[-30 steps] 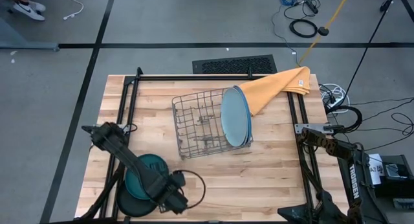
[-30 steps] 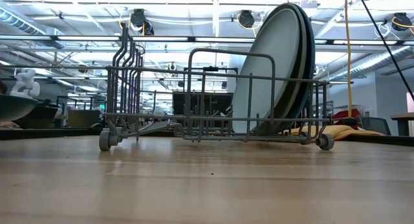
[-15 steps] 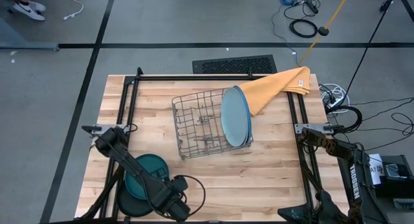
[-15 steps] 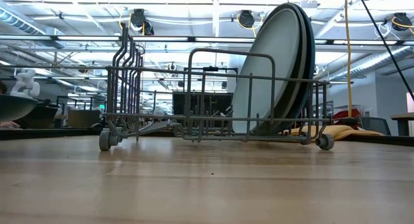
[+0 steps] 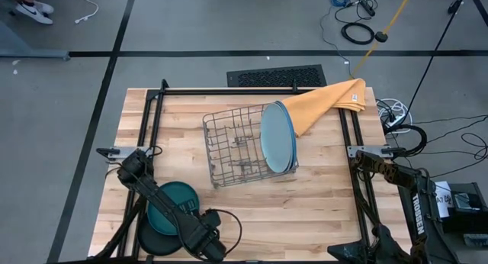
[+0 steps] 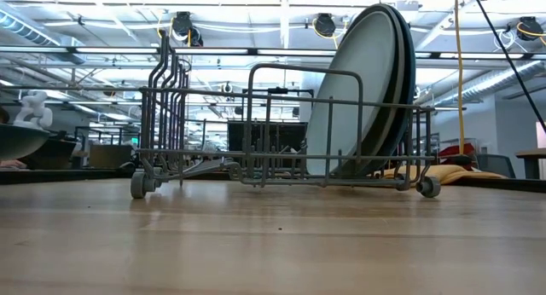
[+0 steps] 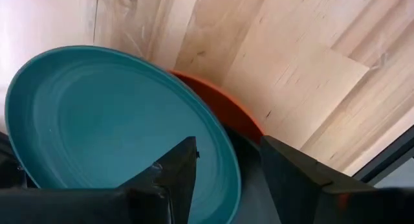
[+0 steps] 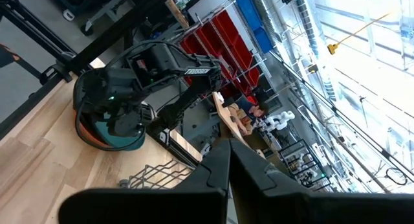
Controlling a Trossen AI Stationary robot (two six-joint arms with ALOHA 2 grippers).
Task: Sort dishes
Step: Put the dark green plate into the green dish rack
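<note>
Teal plate pickup

Left gripper (image 7: 223,169) is hanging w/ jaws parted astride the dark teal plate (image 7: 110,120) rim, atop the orange-red plate (image 7: 223,104). I'm judging next: clamp, lift, carry to the rack (image 5: 236,146) holding large plates (image 5: 277,136). Right gripper (image 8: 228,160) is waiting, clenched.

The high view looked straight down on the table (image 5: 305,195), the low view level along its top at the wire dish rack (image 6: 281,129) both shared, and the wrist views sat close behind each arm's fingers.
</note>
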